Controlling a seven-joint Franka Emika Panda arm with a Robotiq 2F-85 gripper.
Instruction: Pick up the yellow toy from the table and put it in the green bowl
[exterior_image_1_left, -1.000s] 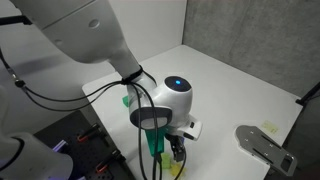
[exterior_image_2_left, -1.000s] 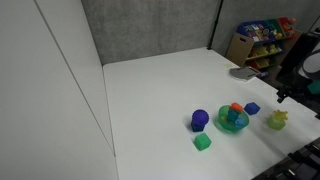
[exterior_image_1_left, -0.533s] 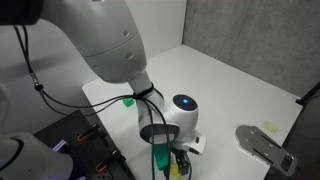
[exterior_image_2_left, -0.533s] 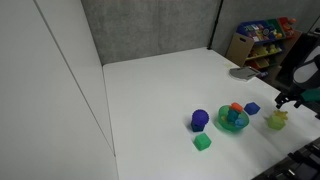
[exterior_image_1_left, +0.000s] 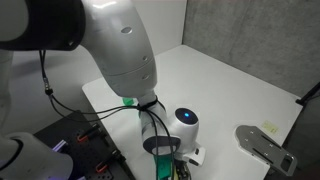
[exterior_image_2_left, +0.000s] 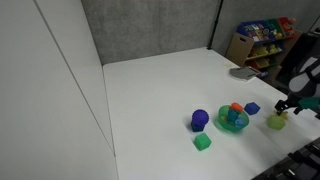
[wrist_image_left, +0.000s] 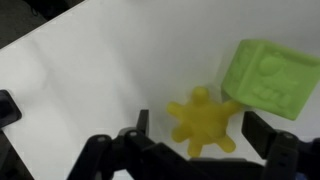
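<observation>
In the wrist view the yellow toy, a knobbly star-like shape, lies on the white table between my two dark fingers. My gripper is open and straddles the toy, with a gap on each side. A lime cube touches the toy's upper right knob. In an exterior view the green bowl holds an orange and a blue piece. The toy and lime cube show as one yellowish patch to its right, under my gripper. In an exterior view the arm hides the toy.
A blue cube, a purple ball and a small green cube lie around the bowl. The table's front edge runs close to the toy. A shelf of colourful items stands behind. A grey flat device lies on the table.
My arm has come down over the yellow toy. The gripper sits lower and closer to the table than a second ago. The toy and blocks have not moved.
</observation>
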